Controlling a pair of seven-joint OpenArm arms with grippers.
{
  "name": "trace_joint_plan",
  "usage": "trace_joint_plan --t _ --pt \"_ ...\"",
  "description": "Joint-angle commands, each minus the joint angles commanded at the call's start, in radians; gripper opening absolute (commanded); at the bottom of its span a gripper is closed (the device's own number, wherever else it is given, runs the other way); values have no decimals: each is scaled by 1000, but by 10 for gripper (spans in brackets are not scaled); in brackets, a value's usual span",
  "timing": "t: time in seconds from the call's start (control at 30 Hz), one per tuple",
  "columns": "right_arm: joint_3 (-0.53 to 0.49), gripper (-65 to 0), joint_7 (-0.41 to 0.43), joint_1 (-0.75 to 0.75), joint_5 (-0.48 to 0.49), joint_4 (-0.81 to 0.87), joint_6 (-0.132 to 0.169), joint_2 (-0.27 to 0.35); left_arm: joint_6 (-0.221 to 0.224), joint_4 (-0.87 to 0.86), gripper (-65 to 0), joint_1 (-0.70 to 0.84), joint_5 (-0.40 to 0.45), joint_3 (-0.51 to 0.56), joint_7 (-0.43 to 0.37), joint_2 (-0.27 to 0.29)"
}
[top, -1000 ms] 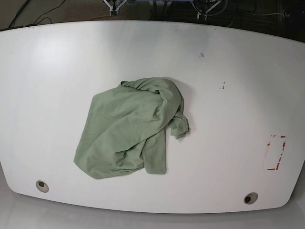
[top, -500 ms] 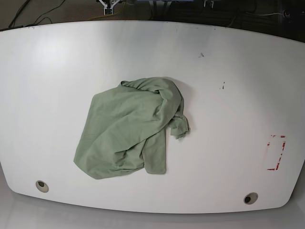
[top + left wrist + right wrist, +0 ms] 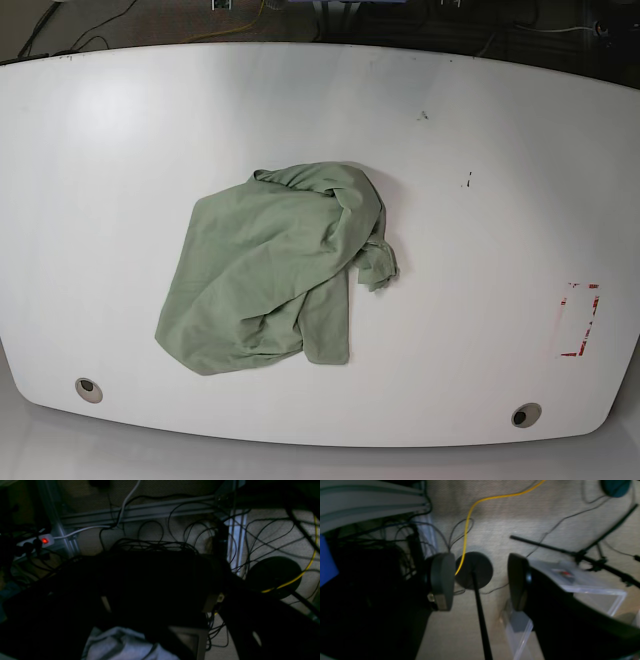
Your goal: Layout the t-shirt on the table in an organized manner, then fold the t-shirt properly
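T-shirt (image 3: 275, 272): you'll find it bunched on the counter (image 3: 480, 150), near the middle and a little to the view's left.
Grommets: one (image 3: 88, 388) sits at your near-left edge, the other (image 3: 524, 414) at near-right.
Tape marks (image 3: 578, 320): well right of the t-shirt.
Right end effector (image 3: 480, 580): over the floor (image 3: 495, 512), a round stand base (image 3: 474, 570) between its fingers.

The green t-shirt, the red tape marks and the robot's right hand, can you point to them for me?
t-shirt (image 3: 265, 275): base view, middle of the crumpled cloth.
red tape marks (image 3: 578, 320): base view, on the table's right side, inside the taped outline.
right hand (image 3: 480, 580): right wrist view, midway between its two open fingertips.
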Motion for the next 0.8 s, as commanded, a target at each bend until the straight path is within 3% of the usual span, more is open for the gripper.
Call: trace_joint_plan --t 0.23,0.57,0.7,0.8 --pt "-58 -322 0 -97 8 115 0 -17 0 117 -243 100 0 0 -44 20" --pt "-172 -324 0 -255 170 293 -8 -8 0 239 -243 236 -12 0 -138 34" --pt "-181 -324 0 -308 206 350 -6 6 -8 285 -243 298 -115 8 -161 31" --pt "-203 -324 0 -342 221 394 -8 9 -71 339 -243 336 -199 14 -167 28"
